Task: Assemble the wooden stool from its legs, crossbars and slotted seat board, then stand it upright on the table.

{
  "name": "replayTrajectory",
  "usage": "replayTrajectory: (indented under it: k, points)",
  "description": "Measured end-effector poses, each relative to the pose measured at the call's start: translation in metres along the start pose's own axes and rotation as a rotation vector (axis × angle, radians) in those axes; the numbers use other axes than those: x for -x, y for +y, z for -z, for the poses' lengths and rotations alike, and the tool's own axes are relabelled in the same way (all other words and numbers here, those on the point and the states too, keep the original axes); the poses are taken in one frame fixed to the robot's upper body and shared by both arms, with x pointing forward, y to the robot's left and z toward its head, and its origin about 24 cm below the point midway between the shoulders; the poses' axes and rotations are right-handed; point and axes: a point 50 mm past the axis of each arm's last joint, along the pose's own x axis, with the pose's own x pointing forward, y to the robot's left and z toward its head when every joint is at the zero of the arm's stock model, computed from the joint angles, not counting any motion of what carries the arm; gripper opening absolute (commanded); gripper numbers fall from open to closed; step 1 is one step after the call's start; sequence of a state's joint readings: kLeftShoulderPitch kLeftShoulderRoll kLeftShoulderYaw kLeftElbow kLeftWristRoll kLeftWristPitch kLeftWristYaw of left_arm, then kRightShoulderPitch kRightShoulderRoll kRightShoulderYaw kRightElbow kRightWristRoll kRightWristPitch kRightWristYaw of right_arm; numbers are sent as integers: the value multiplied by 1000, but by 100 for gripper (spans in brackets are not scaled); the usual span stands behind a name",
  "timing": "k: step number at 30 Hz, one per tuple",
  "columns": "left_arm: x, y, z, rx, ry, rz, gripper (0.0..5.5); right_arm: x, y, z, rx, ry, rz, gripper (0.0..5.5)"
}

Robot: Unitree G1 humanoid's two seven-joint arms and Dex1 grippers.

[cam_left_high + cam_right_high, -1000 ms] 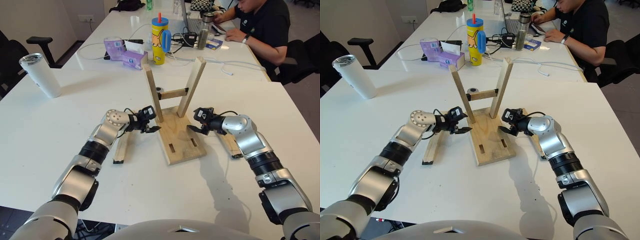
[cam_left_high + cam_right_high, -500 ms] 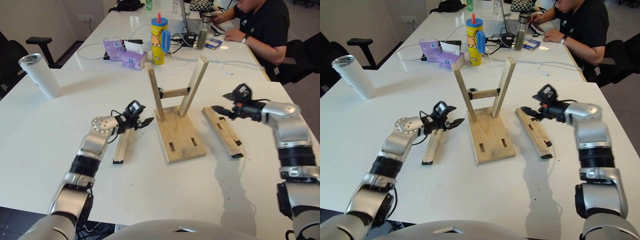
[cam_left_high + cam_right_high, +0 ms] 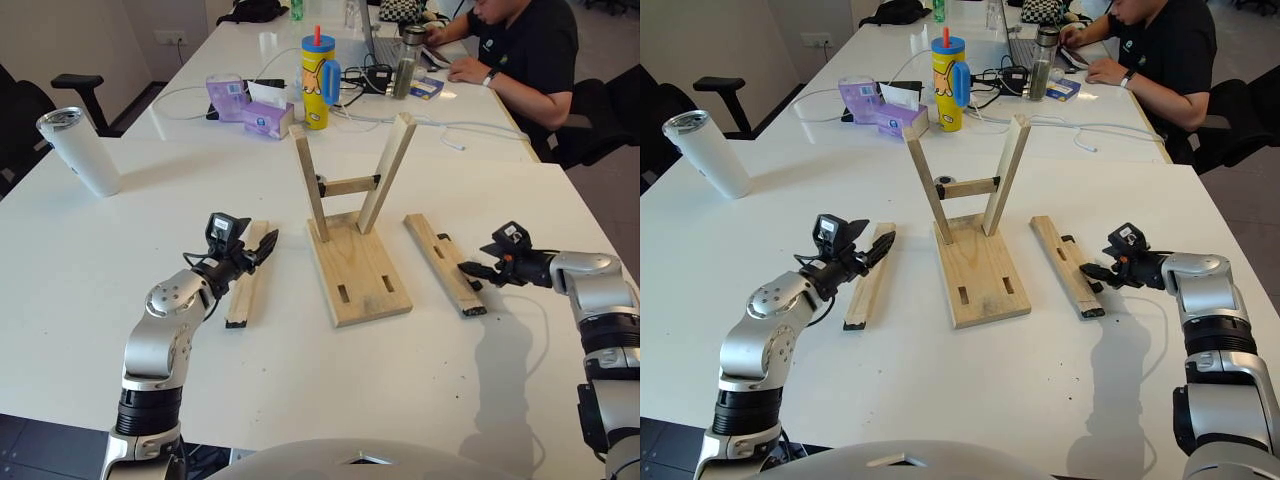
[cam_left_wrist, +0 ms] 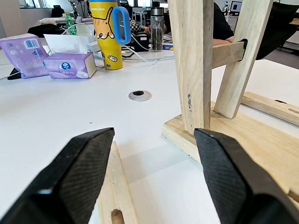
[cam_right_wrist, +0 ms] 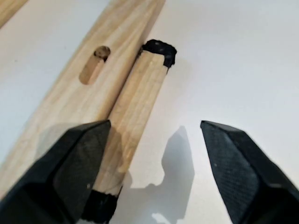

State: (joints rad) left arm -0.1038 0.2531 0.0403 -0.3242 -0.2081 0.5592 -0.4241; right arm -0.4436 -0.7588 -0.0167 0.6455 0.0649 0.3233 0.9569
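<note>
Seat board (image 3: 358, 270) lies flat at frame centre in the eye views, with two open slots in its near half. Two legs (image 3: 309, 185) stand up from its far end, splaying apart toward the top. A crossbar (image 3: 347, 186) joins them partway up. Left of the board, just beside it, a loose leg (image 3: 247, 275) lies flat on the table (image 3: 300, 400). Right of the board lies a second loose leg (image 3: 440, 258). A short dark-tipped stick (image 5: 140, 88) lies touching its side, probably another crossbar, though it is small in the eye views. Left gripper (image 3: 258, 250) is raised over the far half of the left loose leg, fingers spread wide and holding nothing. It is clear of the wood. Right gripper (image 3: 472, 274) sits beside the middle of the right loose leg, fingers apart on either side of the short stick, gripping nothing. White tumbler (image 3: 80, 150) stands at upper left. Yellow cup (image 3: 318, 82) and tissue boxes (image 3: 250, 105) are at top centre.
</note>
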Motion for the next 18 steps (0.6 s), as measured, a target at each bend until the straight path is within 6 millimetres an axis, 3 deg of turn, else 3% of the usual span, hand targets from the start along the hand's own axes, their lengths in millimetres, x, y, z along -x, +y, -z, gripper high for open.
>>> replayTrajectory:
  k: [8,18]
  points:
    - [1,-3,0,3,5,-2,317,-8,10,8,-32,-12,-27,356]
    - [1,-4,0,6,6,0,319,-13,8,7,-48,-6,68,202]
